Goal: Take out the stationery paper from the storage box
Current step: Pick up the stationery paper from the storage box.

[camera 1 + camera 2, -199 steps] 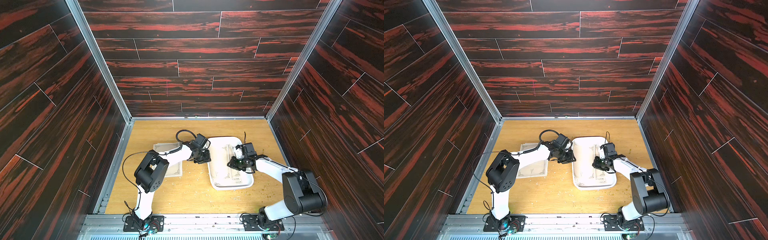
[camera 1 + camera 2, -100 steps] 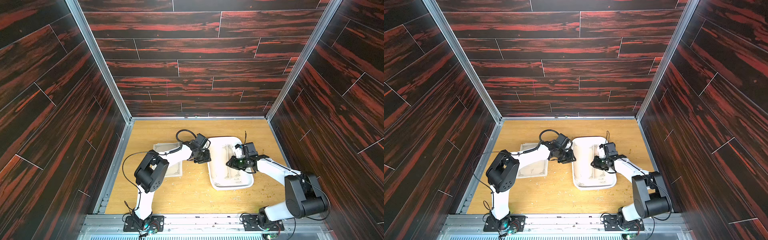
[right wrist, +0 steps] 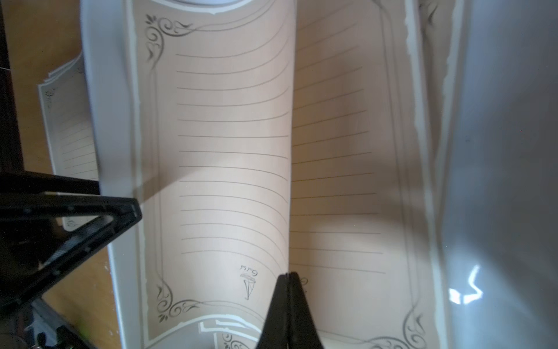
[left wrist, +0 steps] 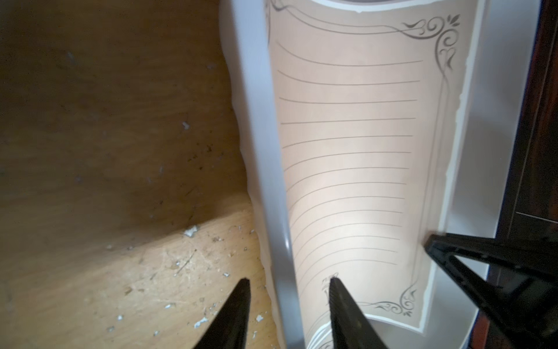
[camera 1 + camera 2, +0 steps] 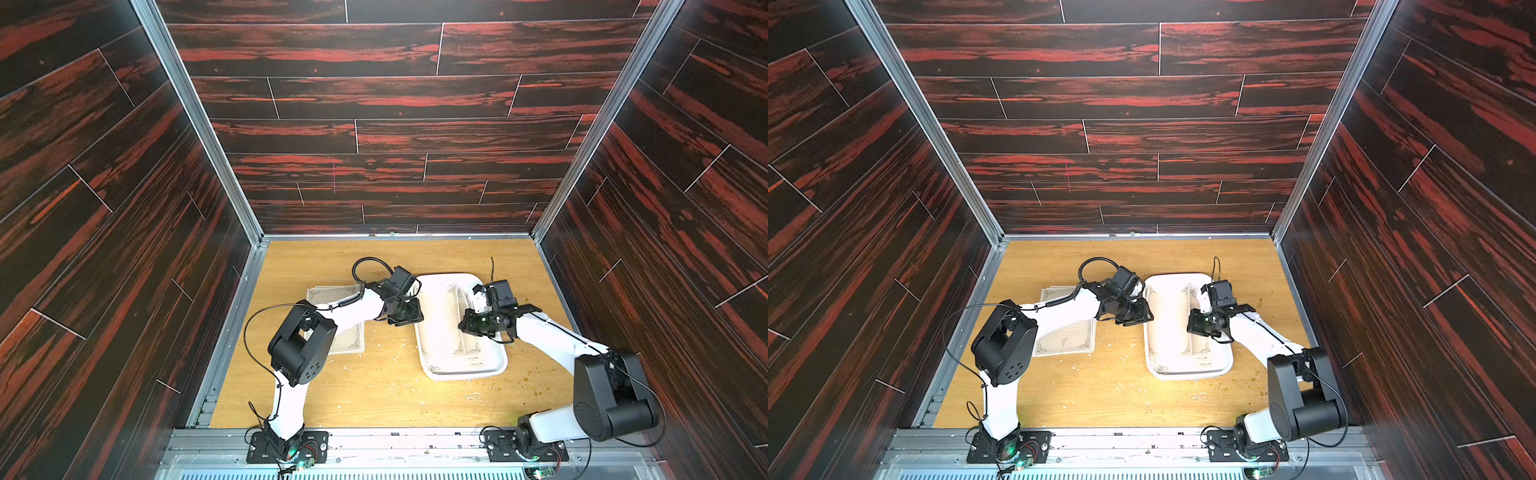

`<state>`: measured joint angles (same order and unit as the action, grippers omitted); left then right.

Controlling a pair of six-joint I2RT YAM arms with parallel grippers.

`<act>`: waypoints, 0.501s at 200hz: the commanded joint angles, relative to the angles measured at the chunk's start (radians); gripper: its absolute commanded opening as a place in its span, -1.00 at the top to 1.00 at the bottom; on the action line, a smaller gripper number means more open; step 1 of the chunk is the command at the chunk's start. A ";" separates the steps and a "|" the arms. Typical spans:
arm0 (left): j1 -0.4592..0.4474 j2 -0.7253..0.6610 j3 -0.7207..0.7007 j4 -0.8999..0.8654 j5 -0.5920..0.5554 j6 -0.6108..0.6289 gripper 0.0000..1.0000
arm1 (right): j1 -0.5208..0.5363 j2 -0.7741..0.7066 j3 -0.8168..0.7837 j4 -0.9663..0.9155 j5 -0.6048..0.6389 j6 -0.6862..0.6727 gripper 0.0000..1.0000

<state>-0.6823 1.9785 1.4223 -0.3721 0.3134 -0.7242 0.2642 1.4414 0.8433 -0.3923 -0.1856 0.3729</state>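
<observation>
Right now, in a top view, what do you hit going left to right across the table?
Order: paper stack → left gripper → lifted sheet → right gripper. I left out the box because both grippers overlap it.

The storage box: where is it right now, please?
In both top views, the storage box lies right of centre on the table, between the left gripper and right gripper.

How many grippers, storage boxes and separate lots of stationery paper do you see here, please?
Grippers: 2, the left gripper and the right gripper
Storage box: 1
Lots of stationery paper: 2, the pile on the table and the sheets in the box
Total: 5
</observation>
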 commanded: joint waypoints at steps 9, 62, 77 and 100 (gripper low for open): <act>-0.003 -0.125 0.045 -0.002 -0.075 0.073 -0.03 | 0.013 -0.061 0.069 -0.151 0.152 -0.063 1.00; -0.003 -0.280 0.019 0.050 -0.191 0.184 -0.13 | 0.138 -0.095 0.232 -0.345 0.503 -0.146 1.00; -0.004 -0.332 -0.020 0.096 -0.222 0.215 -0.13 | 0.190 -0.091 0.282 -0.392 0.628 -0.153 1.00; -0.003 -0.423 -0.089 0.180 -0.266 0.269 -0.13 | 0.251 -0.098 0.357 -0.436 0.756 -0.155 1.00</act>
<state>-0.6823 1.6573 1.4014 -0.2825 0.1291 -0.5426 0.4675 1.3548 1.1301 -0.7216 0.3542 0.2417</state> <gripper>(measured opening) 0.567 0.047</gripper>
